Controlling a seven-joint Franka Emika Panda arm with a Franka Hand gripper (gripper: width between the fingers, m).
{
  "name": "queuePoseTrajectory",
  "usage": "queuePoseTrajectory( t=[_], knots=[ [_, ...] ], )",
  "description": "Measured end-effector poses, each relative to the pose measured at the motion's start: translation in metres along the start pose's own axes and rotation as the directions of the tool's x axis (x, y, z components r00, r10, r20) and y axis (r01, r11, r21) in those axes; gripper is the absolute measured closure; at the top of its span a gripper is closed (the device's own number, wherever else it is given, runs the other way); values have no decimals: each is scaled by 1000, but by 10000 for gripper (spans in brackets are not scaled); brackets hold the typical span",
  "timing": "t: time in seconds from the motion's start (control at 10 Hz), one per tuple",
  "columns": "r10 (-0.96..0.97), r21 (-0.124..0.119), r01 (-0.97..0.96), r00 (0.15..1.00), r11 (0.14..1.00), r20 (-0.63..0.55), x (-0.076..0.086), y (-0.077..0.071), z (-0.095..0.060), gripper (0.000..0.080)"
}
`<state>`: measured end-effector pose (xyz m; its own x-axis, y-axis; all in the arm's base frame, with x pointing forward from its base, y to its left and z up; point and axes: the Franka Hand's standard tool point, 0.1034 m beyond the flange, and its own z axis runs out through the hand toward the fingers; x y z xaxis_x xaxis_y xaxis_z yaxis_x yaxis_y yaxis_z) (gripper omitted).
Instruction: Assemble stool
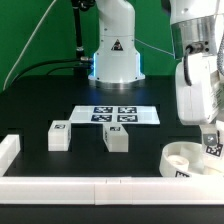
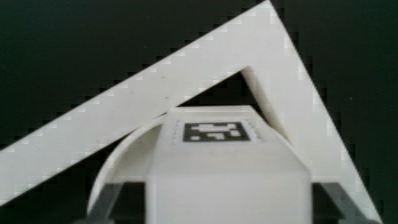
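Observation:
My gripper (image 1: 210, 133) is at the exterior view's right, shut on a white block leg (image 1: 212, 143) with a black-and-white tag. It holds the leg upright just above the right side of the round ring-like seat (image 1: 183, 160), which lies on the black table near the front right corner. In the wrist view the held leg (image 2: 217, 150) fills the middle between my dark fingers (image 2: 111, 200), and a curved white rim, probably the seat (image 2: 128, 158), shows beside it. Two more legs (image 1: 58, 135) (image 1: 116, 137) stand apart on the table at the left and centre.
The marker board (image 1: 118, 115) lies in the middle of the table before the robot base (image 1: 115, 60). White border bars run along the front (image 1: 90, 188) and the left (image 1: 8, 150). In the wrist view two bars (image 2: 196, 70) meet at a corner.

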<state>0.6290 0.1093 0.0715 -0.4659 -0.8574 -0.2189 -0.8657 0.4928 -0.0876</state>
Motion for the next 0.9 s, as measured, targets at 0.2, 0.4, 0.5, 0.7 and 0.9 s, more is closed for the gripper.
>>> queuePoseTrajectory(
  t=[0.2,0.4,0.5,0.7,0.9],
  knots=[
    [-33,-1,33,999,999,0,-1,1,0,293],
    [-134,-12,134,991,991,4,-4,5,-1,197],
    [-255,-1,255,967,967,18,-13,5,-9,159],
    [-544,32,543,839,839,30,-21,4,-28,152],
    [-683,28,683,730,730,33,-23,5,-31,150]
  ],
)
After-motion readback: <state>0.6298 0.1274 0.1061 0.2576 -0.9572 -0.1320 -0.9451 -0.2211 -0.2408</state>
